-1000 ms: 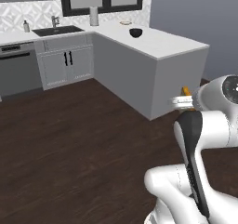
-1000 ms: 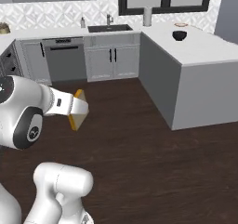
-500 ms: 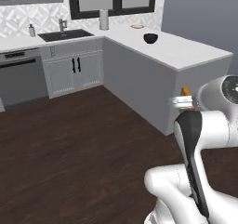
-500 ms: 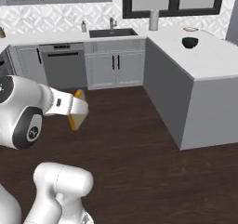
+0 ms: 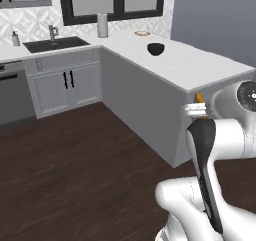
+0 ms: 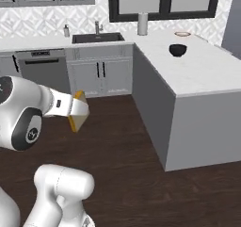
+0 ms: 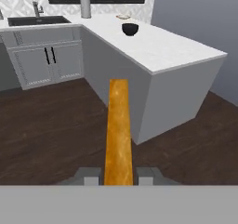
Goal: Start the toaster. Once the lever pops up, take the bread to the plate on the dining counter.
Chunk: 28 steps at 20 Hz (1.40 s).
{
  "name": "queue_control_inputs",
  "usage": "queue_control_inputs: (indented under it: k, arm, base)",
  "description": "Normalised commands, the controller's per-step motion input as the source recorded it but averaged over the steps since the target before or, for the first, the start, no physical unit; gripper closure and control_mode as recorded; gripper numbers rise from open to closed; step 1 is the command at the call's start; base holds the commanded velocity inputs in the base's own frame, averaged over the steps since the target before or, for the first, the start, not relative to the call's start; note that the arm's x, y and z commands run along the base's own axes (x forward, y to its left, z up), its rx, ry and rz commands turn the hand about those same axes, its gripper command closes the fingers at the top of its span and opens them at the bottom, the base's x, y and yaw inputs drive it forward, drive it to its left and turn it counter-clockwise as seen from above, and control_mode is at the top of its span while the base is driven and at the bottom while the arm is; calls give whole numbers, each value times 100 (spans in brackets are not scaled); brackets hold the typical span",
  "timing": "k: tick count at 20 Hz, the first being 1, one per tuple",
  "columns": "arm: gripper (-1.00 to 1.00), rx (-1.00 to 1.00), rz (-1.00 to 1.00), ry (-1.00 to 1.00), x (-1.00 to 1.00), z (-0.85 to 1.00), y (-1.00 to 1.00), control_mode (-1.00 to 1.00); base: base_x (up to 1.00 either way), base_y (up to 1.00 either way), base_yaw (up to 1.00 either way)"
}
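End effector point(image 7: 119, 174) is clamped on the bread point(image 7: 118, 130), held edge-on in mid-air above the dark floor point(image 7: 51, 125), well short of the counter point(image 6: 197, 75). The plate point(image 6: 182, 34) sits at its far end, beyond the dark bowl point(image 6: 177, 50). Risk: the slice slipping during transit (narrow edge grip), or the corner being clipped. Arm is folded close, wrist level, pointing toward the counter.

Golden-orange crust is being shown on the bread point(image 7: 118, 130). White, faintly grey-veined marble is being displayed by the dining counter point(image 7: 162, 51); at twelve o'clock, a black bowl point(image 7: 130, 29).
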Motion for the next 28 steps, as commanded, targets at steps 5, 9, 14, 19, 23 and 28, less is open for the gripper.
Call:
queue_control_inputs:
  k: [5,9,14,19,23,28]
  arm:
    - [100,0,0,0,0,0,0,100]
    - [100,0,0,0,0,0,0,100]
    - [100,0,0,0,0,0,0,100]
    - [100,0,0,0,0,0,0,100]
    - [100,0,0,0,0,0,0,100]
    - [100,0,0,0,0,0,0,100]
  base:
    - [100,-100,1]
    - [100,-100,7]
    - [99,-100,12]
    - [60,-100,24]
    - [39,-100,25]
    - [33,-100,23]
